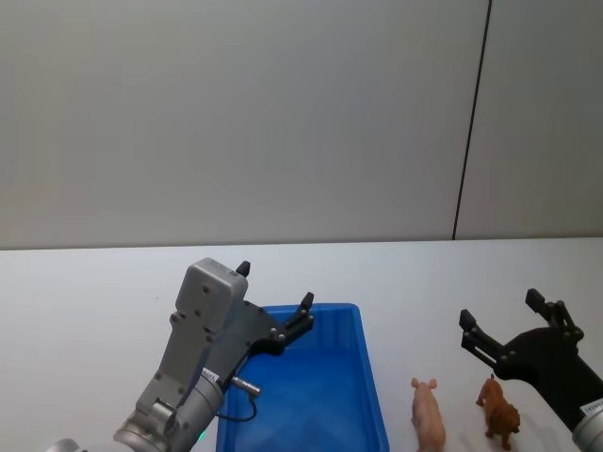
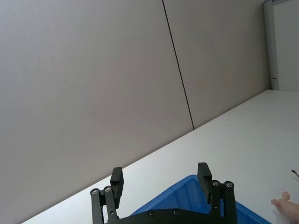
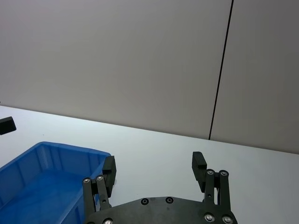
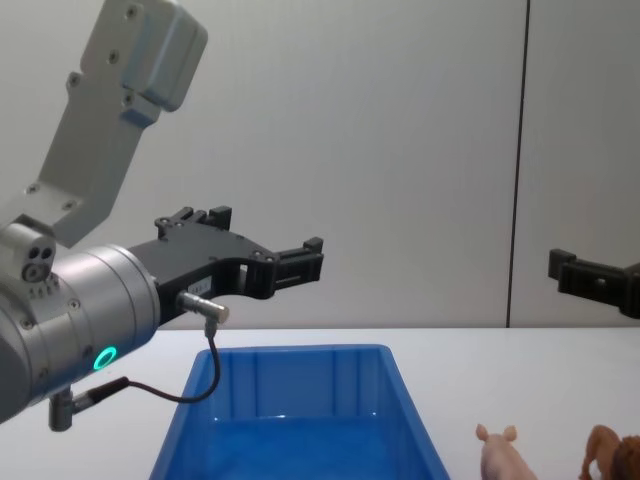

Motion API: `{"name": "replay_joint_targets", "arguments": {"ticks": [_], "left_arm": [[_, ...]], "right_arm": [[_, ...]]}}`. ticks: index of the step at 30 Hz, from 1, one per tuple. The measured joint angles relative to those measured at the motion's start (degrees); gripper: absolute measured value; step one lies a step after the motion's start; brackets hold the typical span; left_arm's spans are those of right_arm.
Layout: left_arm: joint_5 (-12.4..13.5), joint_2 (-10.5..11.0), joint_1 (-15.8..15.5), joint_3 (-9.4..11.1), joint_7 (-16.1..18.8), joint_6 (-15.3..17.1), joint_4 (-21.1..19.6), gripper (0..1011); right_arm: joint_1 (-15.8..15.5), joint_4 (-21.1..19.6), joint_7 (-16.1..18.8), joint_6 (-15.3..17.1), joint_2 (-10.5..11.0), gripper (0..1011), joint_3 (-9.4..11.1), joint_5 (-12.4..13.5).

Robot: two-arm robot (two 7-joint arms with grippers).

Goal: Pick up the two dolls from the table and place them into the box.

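Observation:
The blue box [image 1: 373, 381] sits on the white table [image 1: 85, 282] at the front centre, with nothing showing inside it. My left gripper [image 1: 275, 285] hovers open and empty above the box's far left part. To the right of the box stands the pale pink pig doll [image 1: 428, 414], and just beyond it the reddish-brown doll [image 1: 499, 412]. Raised over those two dolls, my right gripper [image 1: 500, 308] is open and holds nothing. In the chest view the left gripper [image 4: 265, 232] hangs well above the box [image 4: 300, 400], and the pig [image 4: 500, 452] and brown doll [image 4: 610, 452] stand low on the right.
A plain grey wall with a dark vertical seam [image 1: 471, 122] rises behind the table. Bare tabletop stretches to the left of the box and behind it.

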Motion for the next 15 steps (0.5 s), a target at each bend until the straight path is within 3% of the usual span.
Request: {"name": "replay_joint_targets", "arguments": {"ticks": [15], "left_arm": [[0.00,0.00,0.00,0.00,0.00,0.00,0.00,1001]], "right_arm": [[0.00,0.00,0.00,0.00,0.00,1001,0.00,0.00]]}}
